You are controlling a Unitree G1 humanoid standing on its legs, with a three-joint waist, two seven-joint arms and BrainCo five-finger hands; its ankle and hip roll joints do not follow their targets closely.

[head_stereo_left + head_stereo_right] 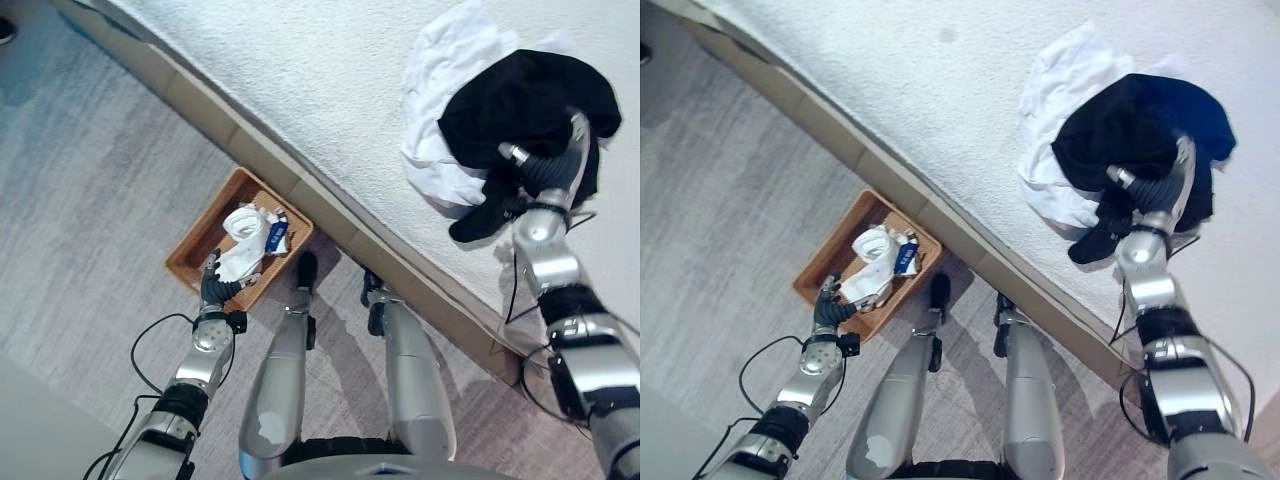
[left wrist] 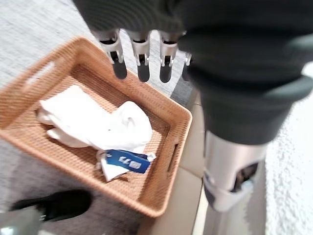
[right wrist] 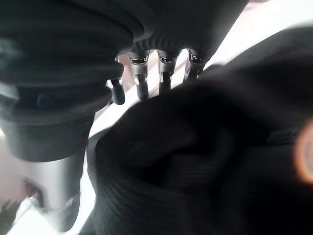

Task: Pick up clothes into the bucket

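A woven basket [image 1: 190, 262] sits on the floor beside a white bed [image 1: 300, 90], with white clothes [image 2: 93, 125] already inside. The left hand [image 1: 211, 285] hovers over the basket's edge, fingers straight and empty. On the bed, a black garment [image 1: 530, 100] lies over a white one [image 1: 430, 160]. The right hand [image 1: 540, 178] presses into the black garment; its fingers are open, not gripping. By my judgement, 2 garments remain.

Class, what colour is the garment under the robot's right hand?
Black garment, clearest in the left eye view.
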